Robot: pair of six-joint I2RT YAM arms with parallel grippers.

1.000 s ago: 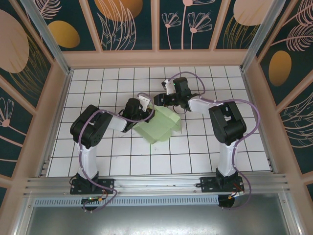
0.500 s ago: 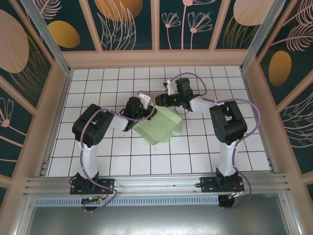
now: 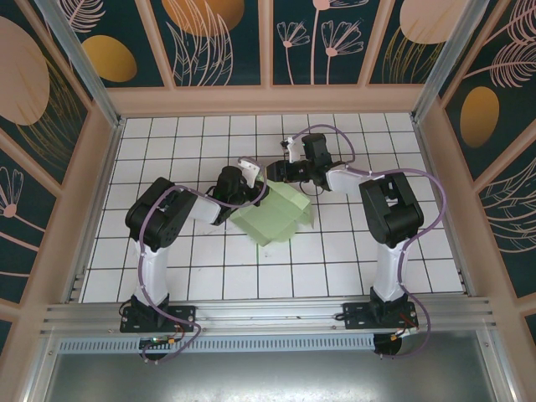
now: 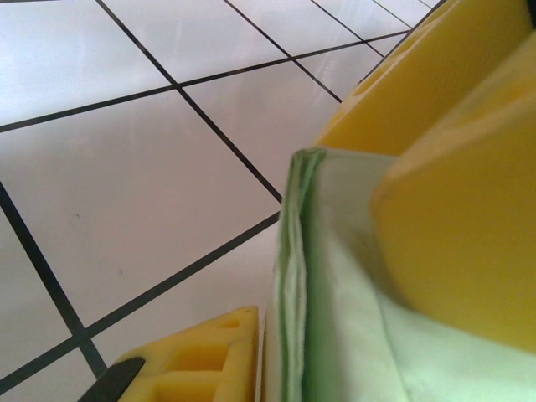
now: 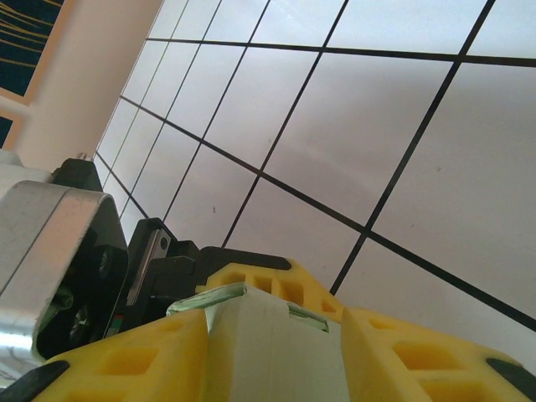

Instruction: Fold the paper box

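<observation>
Left gripper (image 3: 251, 186) pinches the left rear edge of the paper box (image 3: 273, 214); we see it sit slightly farther back vs a sec ago, box barely shifted. Right gripper (image 3: 274, 172) clamps a raised flap at the box's rear. Box lies mid-table, just in front of both grippers. Bare tiled table (image 3: 167, 268) all round, walls well apart.

The table (image 3: 167, 276) has a white top ruled into square tiles by thin black lines. The paper box (image 3: 276, 219), pale green card, sits at its middle, slightly toward 12 o'clock, with one corner pointing toward 6 o'clock.
</observation>
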